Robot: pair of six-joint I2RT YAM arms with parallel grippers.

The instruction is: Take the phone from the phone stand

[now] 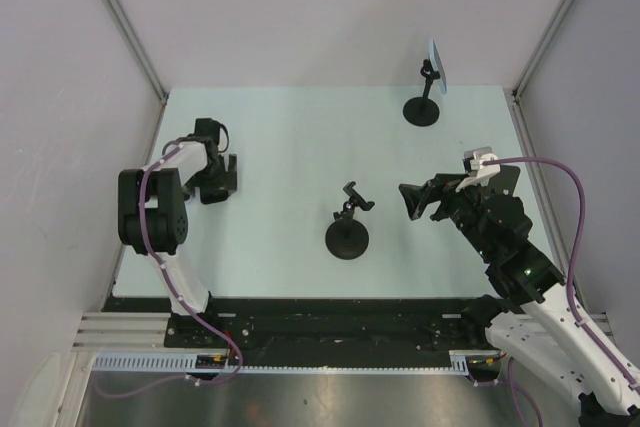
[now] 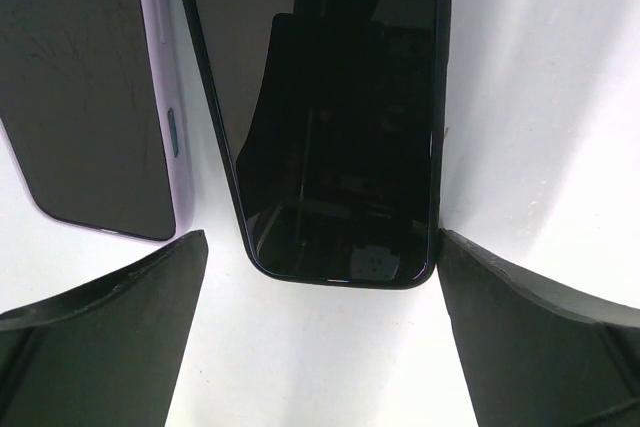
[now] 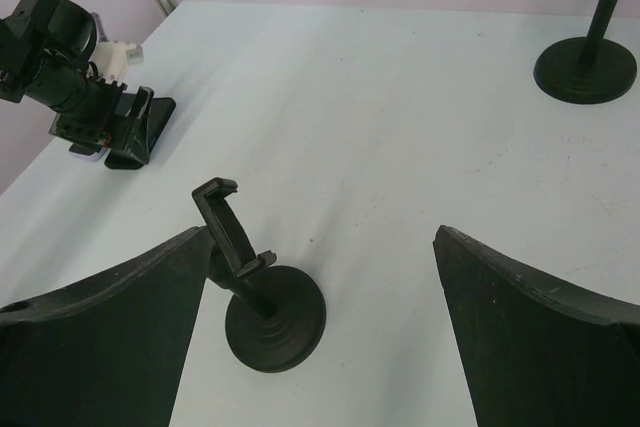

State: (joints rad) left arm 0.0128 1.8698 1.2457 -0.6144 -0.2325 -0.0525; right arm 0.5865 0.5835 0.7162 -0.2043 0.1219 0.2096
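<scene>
Left tool [image 1: 214, 187] hangs spread, empty, over two flat slabs on the matte tabletop [image 1: 290, 137]: a lilac-edged phone [image 2: 95, 97] with scuffed glass, a glossy black phone [image 2: 340, 127]. Centre, a black round-based stand [image 1: 347, 234]. Right tool [image 1: 413, 203] gapes, gripping nothing. Far right, the pale-blue phone [image 1: 435, 61] sits clamped atop its thin-stemmed stand [image 1: 424, 107].

Pale-blue phone [image 1: 435, 59] — on far stand [image 1: 421, 111]

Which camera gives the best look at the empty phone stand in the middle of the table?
The right wrist view: the empty stand sits close, its clamp and round base seen from the side. The top view shows it small, from above. The left wrist view misses it.
</scene>
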